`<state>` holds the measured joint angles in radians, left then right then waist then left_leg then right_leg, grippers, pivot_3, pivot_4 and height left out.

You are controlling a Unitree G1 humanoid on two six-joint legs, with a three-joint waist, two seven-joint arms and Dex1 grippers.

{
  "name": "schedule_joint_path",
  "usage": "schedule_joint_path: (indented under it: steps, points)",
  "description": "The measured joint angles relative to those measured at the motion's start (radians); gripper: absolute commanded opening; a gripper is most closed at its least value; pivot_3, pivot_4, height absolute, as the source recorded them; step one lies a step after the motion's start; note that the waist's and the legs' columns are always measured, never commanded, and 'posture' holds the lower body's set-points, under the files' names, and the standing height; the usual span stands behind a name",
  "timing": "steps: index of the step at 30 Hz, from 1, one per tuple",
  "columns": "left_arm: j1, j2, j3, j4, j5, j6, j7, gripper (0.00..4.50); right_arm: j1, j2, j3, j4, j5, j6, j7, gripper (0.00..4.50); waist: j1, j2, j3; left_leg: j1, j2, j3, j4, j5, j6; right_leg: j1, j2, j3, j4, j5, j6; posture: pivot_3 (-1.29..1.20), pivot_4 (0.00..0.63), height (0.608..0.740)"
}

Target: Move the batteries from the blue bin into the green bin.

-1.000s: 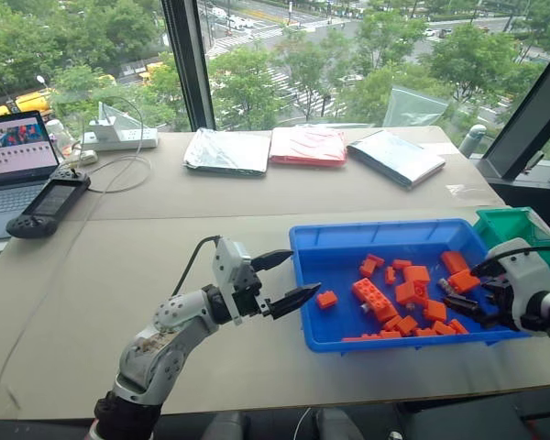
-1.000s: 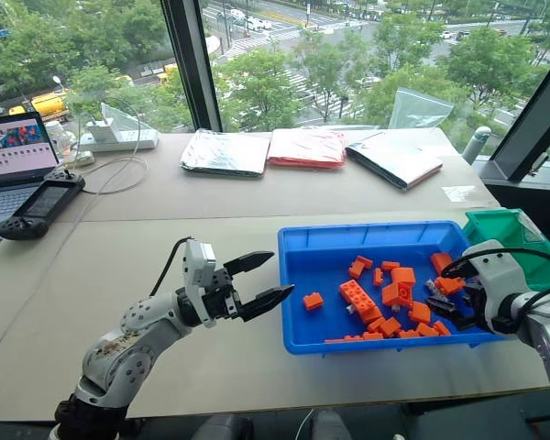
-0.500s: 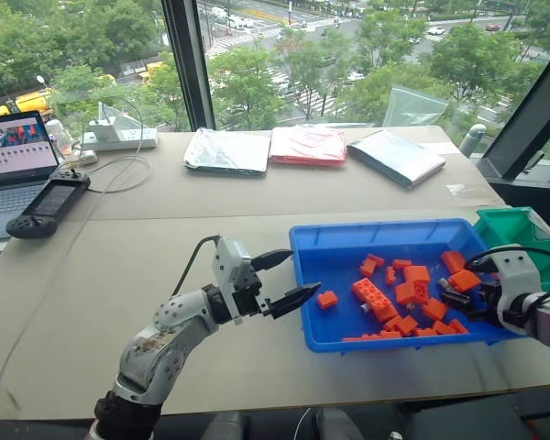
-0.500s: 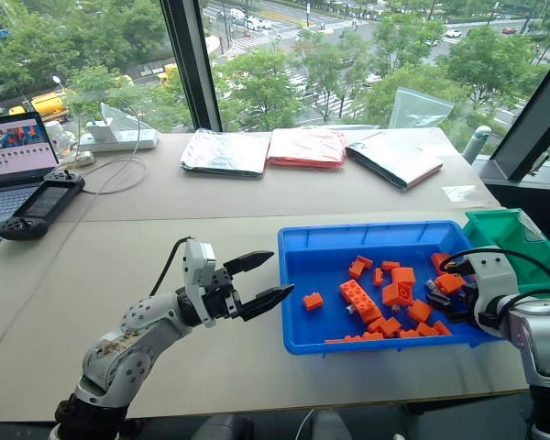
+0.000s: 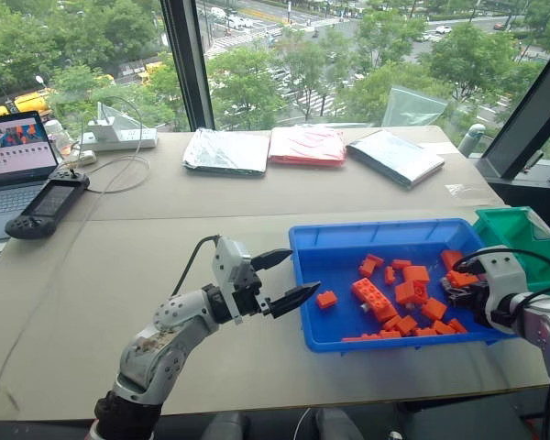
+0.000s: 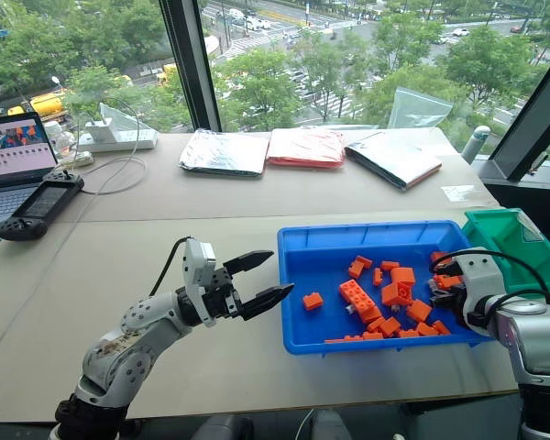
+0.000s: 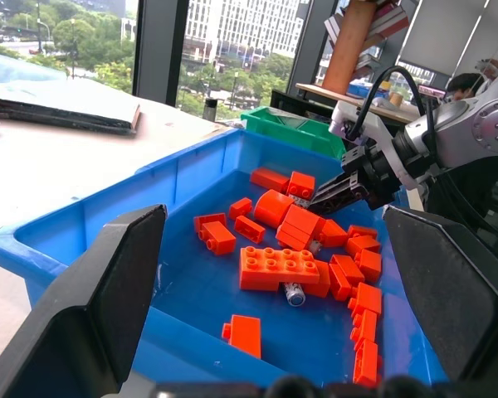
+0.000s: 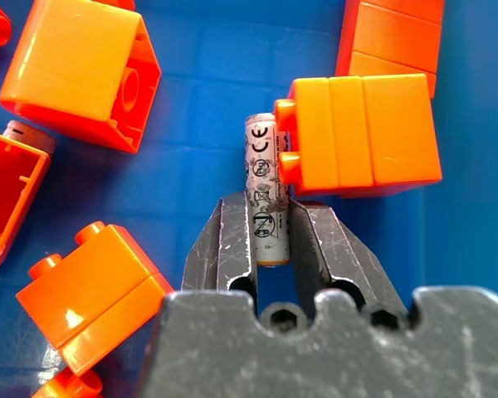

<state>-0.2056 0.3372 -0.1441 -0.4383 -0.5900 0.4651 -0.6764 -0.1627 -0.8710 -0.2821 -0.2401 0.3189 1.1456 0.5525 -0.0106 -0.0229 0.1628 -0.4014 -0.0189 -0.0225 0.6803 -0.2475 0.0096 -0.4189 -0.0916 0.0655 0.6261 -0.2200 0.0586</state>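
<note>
A: Right wrist view first: the right gripper has its 2 black fingers clamped on a grey-white battery, which lies on the floor of the blue bin touching an orange brick. A second battery end pokes out beside another brick

B: So how far along is the job?

A: Early, by my reading. The green bin sits just beyond the blue bin's right end and I can't see into it. The gripped battery is not yet lifted, and the left wrist view shows 1 more battery under the long brick

B: And the left gripper?

A: The left gripper hovers outside the blue bin's left wall, jaws apart, holding nothing

B: What changed from 1 second ago?

A: Back then the right gripper's jaws stood wide over the bricks; now they have closed on the battery. The left arm has stayed put
</note>
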Motion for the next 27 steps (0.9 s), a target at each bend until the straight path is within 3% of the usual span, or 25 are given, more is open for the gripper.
schedule_joint_path:
  steps: [6,10,20,22,27]
  points:
    - [-0.006,0.000,0.000,0.001,0.000,0.003,0.001,4.50,-0.029,-0.032,-0.102,-0.145,0.109,0.083,0.061,0.28,-0.001,0.000,0.000,0.000,0.000,-0.001,0.000,0.000,0.000,0.000,0.000,0.000,0.000,0.000,0.000,0.00,0.150,0.740]
    - [-0.009,0.000,-0.001,0.002,0.000,0.011,0.001,4.50,-0.101,-0.030,-0.158,-0.129,0.115,0.088,0.018,0.28,-0.001,0.000,0.000,0.000,0.000,0.000,0.000,0.000,0.000,0.000,0.000,0.000,0.000,0.000,0.000,0.00,0.150,0.740]
    - [-0.013,-0.001,-0.002,0.003,0.000,0.019,-0.002,4.50,-0.173,-0.081,-0.165,0.093,-0.144,-0.101,-0.267,0.28,0.003,0.000,0.000,-0.001,0.000,0.006,0.000,0.000,0.000,-0.001,0.000,0.000,0.000,0.000,0.000,0.00,0.150,0.740]
    - [-0.013,-0.001,-0.003,0.003,0.000,0.019,-0.002,4.50,-0.168,-0.081,-0.162,0.110,-0.158,-0.116,-0.279,1.28,-0.001,0.000,0.000,-0.001,0.000,0.006,0.000,0.000,0.000,-0.002,0.000,0.000,0.000,0.000,0.000,0.00,0.150,0.740]
    - [-0.015,-0.002,-0.003,0.003,0.000,0.019,-0.002,4.50,-0.166,-0.076,-0.162,0.124,-0.182,-0.142,-0.296,2.86,-0.004,0.000,0.000,-0.001,0.000,0.007,0.000,0.000,0.000,-0.001,0.000,0.000,0.000,0.000,0.000,0.00,0.150,0.740]
